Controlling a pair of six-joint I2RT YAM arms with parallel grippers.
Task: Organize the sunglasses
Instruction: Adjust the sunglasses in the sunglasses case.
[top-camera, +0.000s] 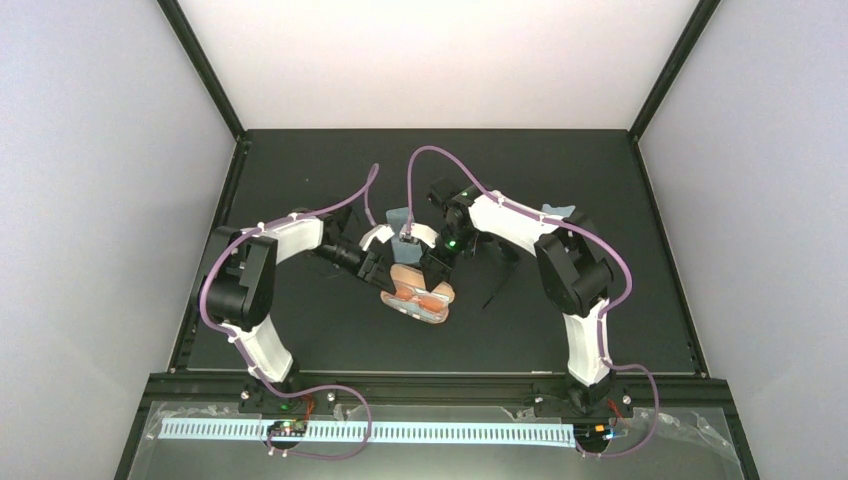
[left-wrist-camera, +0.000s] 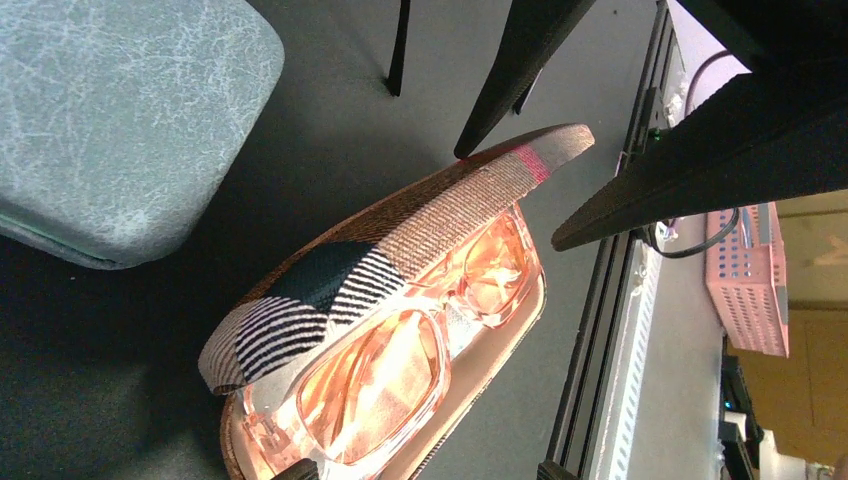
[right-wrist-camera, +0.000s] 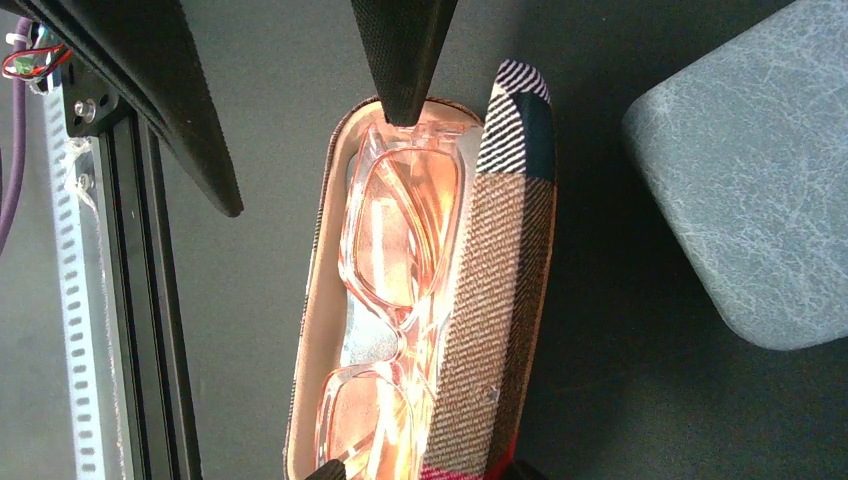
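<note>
Straddles plaid case (left-wrist-camera: 470, 210) with left gripper (left-wrist-camera: 508, 200), grip unclear; holds right gripper (right-wrist-camera: 318, 167) parted, one fingertip (right-wrist-camera: 400, 90) touching its rim by reddish-brown sunglasses (right-wrist-camera: 400, 230).

The left arm (top-camera: 262, 348) and right arm (top-camera: 588, 350) have smooth white tubes and chunky black joints; thin purple cables (top-camera: 432, 150) loop along them; a tiny green light (top-camera: 452, 243) glows on the right one; the left gripper (right-wrist-camera: 318, 160) has pointy black fingers (right-wrist-camera: 400, 50) with bumpy skin.

Sunglasses (right-wrist-camera: 385, 300) partly beneath lid of case (right-wrist-camera: 500, 280)
</note>
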